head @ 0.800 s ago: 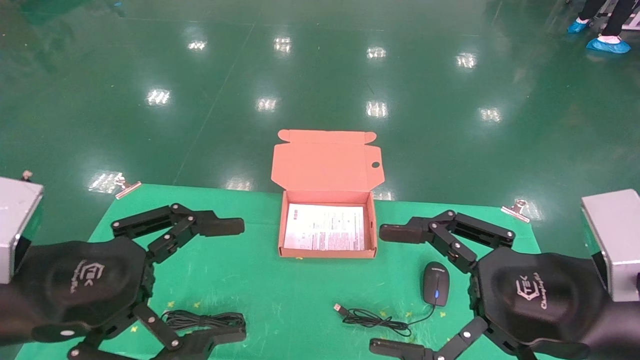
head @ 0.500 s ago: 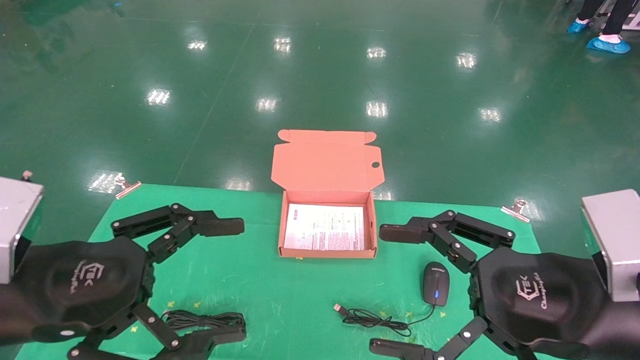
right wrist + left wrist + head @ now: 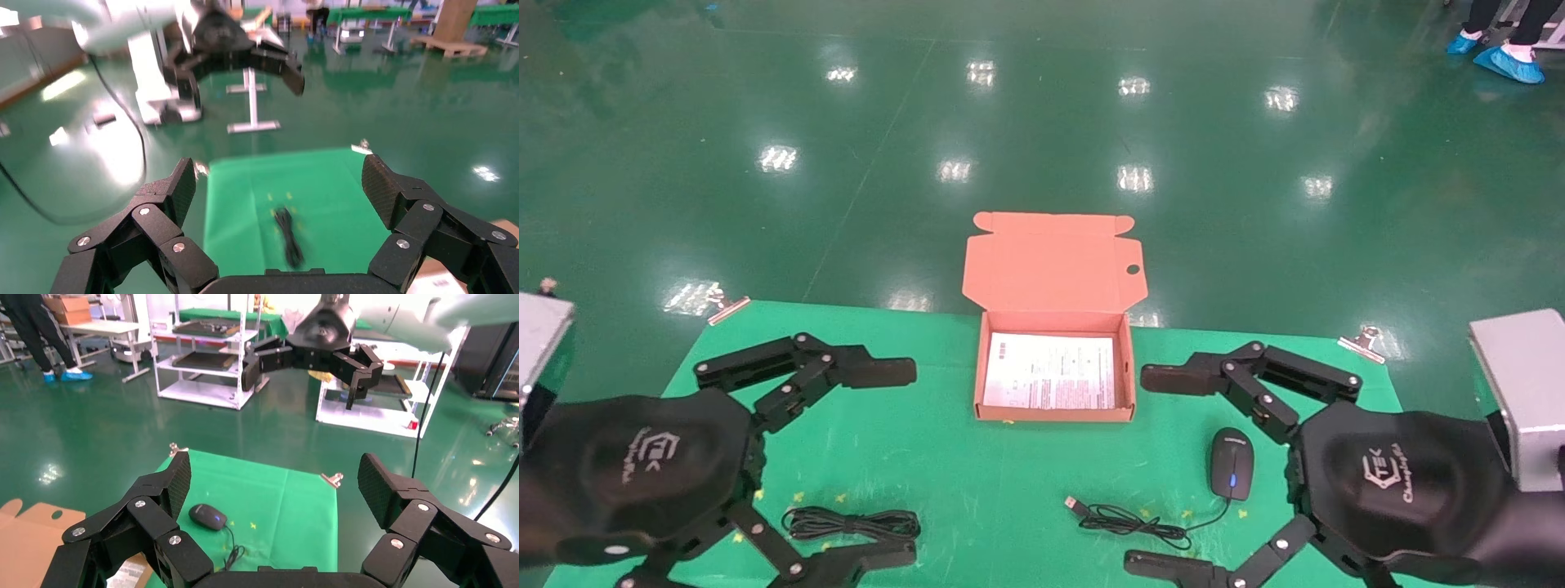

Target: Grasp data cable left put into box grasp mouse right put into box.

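Observation:
The data cable (image 3: 850,523), a black looped bundle, lies on the green cloth at the near left; it also shows in the right wrist view (image 3: 289,239). My left gripper (image 3: 903,464) hovers over it, open and empty. The black mouse (image 3: 1231,463) with its blue light lies at the near right, and its thin cord runs left to a USB plug (image 3: 1075,504). It also shows in the left wrist view (image 3: 207,516). My right gripper (image 3: 1144,472) is open and empty beside the mouse. The orange-brown box (image 3: 1054,415) stands open at the table's far middle with a white sheet (image 3: 1050,371) inside.
The box lid (image 3: 1054,261) stands up behind the box, past the table's far edge. Metal clips (image 3: 727,306) (image 3: 1361,341) hold the green cloth (image 3: 977,482) at the far corners. Shiny green floor lies beyond. A person's blue shoe covers (image 3: 1508,65) show far right.
My left gripper has come down slightly, and its lower finger now covers less of the data cable. The right arm has also come down slightly; the mouse and box have not moved.

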Available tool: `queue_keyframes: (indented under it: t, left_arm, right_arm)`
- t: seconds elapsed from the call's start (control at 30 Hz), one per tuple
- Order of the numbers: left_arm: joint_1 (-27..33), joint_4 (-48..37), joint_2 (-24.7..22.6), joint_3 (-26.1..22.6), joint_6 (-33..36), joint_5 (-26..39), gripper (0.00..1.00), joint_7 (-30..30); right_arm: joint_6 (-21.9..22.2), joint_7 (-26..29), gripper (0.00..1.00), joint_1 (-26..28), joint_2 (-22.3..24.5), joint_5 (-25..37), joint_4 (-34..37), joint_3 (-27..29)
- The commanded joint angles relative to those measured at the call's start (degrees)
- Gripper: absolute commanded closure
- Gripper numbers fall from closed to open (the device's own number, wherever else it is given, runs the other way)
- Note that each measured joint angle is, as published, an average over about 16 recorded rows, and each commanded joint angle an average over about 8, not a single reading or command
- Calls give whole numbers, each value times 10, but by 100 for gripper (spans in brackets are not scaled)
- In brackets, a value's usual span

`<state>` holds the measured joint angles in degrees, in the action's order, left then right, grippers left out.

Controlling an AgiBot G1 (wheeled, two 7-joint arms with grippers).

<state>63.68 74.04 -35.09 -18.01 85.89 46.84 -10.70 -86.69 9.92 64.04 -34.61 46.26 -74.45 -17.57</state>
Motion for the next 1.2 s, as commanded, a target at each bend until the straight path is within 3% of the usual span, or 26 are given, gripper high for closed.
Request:
queue_keyframes:
  t: [0.03,0.43,0.83,1.0,1.2]
  left_arm:
    - [3,2,1,-4,0,11,0,0]
    - [105,13,-25,-87,21,208,0,6]
    - [174,24,-82,-177,11,408,0,41]
    - [183,27,-110,-213,-6,494,0,47]
    - [181,25,-141,-250,-32,588,0,43]
  right_arm:
    - [-2,-2,0,4,3,10,-3,-2]
    - [-35,-45,0,133,-17,180,-18,-105]
    - [-35,-94,0,263,-72,372,-17,-275]
    - [-24,-97,0,285,-98,444,-17,-333]
    - [4,-93,0,276,-121,510,-15,-370]
